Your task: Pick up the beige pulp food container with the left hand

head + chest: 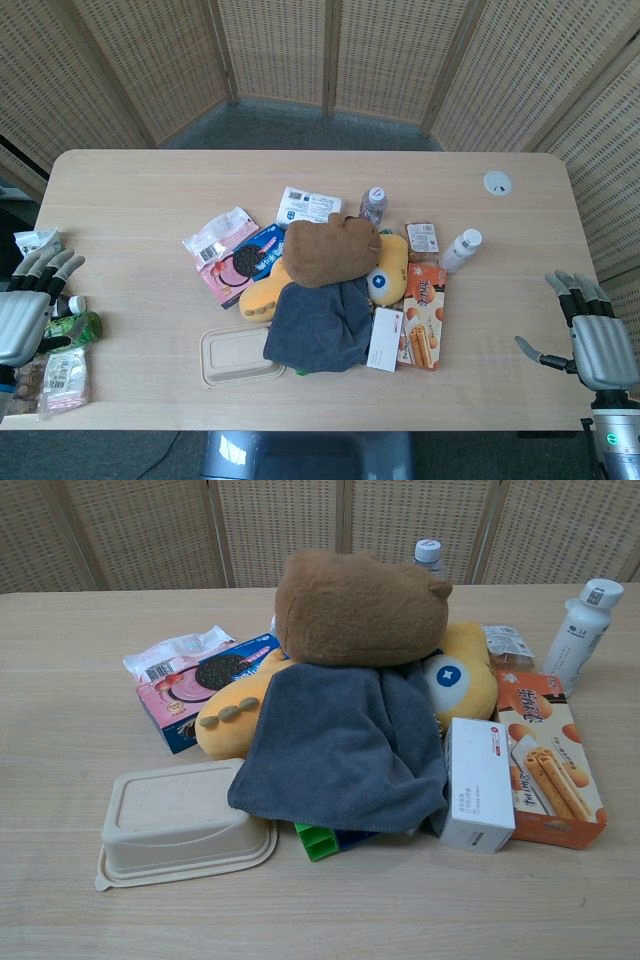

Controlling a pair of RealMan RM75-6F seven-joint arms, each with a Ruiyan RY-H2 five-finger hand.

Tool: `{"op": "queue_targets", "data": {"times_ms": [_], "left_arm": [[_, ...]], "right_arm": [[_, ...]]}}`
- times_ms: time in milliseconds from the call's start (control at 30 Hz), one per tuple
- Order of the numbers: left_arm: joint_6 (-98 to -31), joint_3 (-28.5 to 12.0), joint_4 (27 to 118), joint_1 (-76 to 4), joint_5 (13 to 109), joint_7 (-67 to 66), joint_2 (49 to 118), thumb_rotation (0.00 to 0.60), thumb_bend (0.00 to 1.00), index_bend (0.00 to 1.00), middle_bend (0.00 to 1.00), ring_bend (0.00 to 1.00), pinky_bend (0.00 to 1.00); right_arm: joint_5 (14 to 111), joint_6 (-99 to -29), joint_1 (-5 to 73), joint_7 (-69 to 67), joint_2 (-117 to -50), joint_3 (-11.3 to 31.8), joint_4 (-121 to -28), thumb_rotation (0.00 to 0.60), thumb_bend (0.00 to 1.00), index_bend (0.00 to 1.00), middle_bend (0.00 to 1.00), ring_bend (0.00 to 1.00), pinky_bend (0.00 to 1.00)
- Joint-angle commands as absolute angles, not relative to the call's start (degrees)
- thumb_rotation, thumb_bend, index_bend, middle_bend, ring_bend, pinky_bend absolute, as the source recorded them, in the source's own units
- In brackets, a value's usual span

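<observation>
The beige pulp food container (238,357) lies upside-down-looking and closed near the table's front edge, left of centre; the chest view shows it (178,822) low and left, its right end tucked under a grey cloth (345,748). My left hand (28,302) hovers at the table's far left edge, fingers spread, holding nothing, well left of the container. My right hand (588,335) is over the table's right end, fingers apart and empty. Neither hand appears in the chest view.
A pile sits mid-table: brown plush (330,250), yellow plush (388,268), grey cloth (322,325), cookie pack (250,256), pink packet (218,250), white box (385,338), orange biscuit box (424,315), two bottles (460,249). Small packets and a green item (72,328) lie beside my left hand.
</observation>
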State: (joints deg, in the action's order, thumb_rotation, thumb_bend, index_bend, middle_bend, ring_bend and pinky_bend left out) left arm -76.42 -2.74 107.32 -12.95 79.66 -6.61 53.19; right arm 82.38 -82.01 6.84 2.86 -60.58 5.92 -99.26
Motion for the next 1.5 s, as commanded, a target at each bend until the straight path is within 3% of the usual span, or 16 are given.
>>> {"op": "queue_targets", "data": {"times_ms": [33, 467, 600, 733, 833, 1133, 1500], "left_arm": [[-75.73, -2.59, 107.05, -13.04, 79.21, -7.03, 53.73, 0.600, 0.36, 0.12, 0.00, 0.00, 0.00], [-73.05, -2.97, 107.15, -14.20, 78.36, -6.50, 53.05, 0.600, 0.36, 0.12, 0.00, 0.00, 0.00], [-69.07, -1.80, 108.19, -15.26, 78.33, -5.65, 51.86, 0.600, 0.36, 0.12, 0.04, 0.03, 0.00], [-61.29, 0.46, 109.92, -17.40, 77.72, -4.37, 49.29, 0.600, 0.36, 0.10, 0.00, 0.03, 0.00], [-57.68, 1.69, 110.85, -18.44, 77.29, -4.93, 48.85, 0.600, 0.36, 0.02, 0.00, 0.01, 0.00], [-58.40, 3.62, 113.21, -17.63, 75.77, -12.34, 54.22, 0.600, 0.31, 0.00, 0.00, 0.00, 0.00], [-58.93, 2.95, 114.28, -19.30, 70.56, -23.20, 64.89, 0.600, 0.23, 0.00, 0.00, 0.00, 0.00]], "right_arm": [[82.09, -81.71, 7.03, 3.10, -60.82, 5.97, -99.36, 0.343, 0.22, 0.00, 0.00, 0.00, 0.00], [81.84, -81.73, 7.20, 3.40, -61.49, 6.00, -99.62, 0.342, 0.22, 0.00, 0.00, 0.00, 0.00], [81.75, -81.79, 7.14, 3.38, -61.15, 6.04, -99.64, 0.342, 0.22, 0.00, 0.00, 0.00, 0.00], [81.88, -81.99, 7.17, 3.38, -60.64, 6.20, -100.03, 0.345, 0.22, 0.00, 0.00, 0.00, 0.00], [82.00, -82.10, 7.16, 3.35, -60.62, 6.18, -100.17, 0.343, 0.22, 0.00, 0.00, 0.00, 0.00], [82.09, -82.74, 6.72, 2.73, -60.29, 6.11, -100.10, 0.345, 0.22, 0.00, 0.00, 0.00, 0.00], [81.95, -83.80, 5.72, 0.99, -59.29, 6.03, -99.31, 0.343, 0.22, 0.00, 0.00, 0.00, 0.00]]}}
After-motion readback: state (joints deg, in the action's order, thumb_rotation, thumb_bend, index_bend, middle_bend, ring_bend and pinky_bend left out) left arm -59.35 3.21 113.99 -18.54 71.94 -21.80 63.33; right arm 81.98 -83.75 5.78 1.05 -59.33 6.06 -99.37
